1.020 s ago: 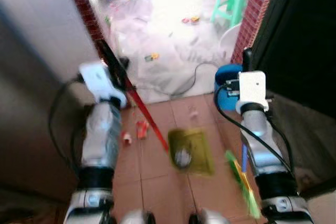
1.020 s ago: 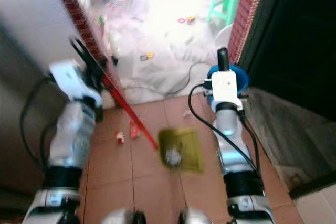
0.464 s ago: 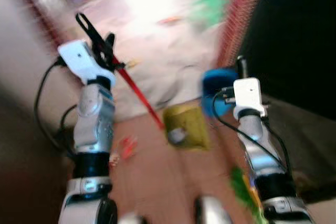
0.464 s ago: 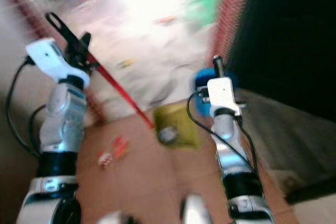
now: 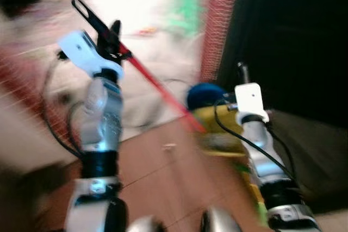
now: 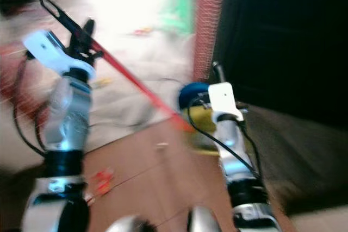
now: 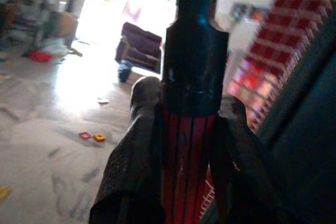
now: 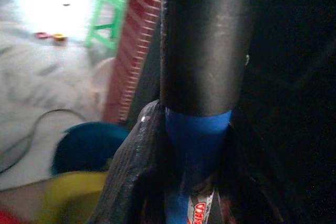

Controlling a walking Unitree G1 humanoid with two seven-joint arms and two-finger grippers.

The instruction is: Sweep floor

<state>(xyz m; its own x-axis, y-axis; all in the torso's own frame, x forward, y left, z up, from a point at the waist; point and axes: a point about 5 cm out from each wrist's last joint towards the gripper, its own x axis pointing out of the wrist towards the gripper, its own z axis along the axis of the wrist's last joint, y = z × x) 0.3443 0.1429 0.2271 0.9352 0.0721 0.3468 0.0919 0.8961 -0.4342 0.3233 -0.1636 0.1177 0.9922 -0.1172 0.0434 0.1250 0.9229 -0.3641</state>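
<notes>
The left hand point(image 5: 106, 39) stays clamped on the red dustpan handle point(image 5: 157, 84), now raised higher than a second ago, and the yellow dustpan point(image 5: 217, 129) has swung across the tiled floor point(image 5: 157, 172) toward the blue bin point(image 5: 204, 95). The right hand point(image 8: 186, 192) pinches the blue broom handle point(image 8: 197, 129). The view has turned right, suggesting repositioning; litter point(image 6: 100, 177) remains unswept.

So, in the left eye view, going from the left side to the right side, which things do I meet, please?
Left gripper shut on the red handle → green stool → red brick pillar → right gripper on its blue handle, in front of the dark opening.
</notes>
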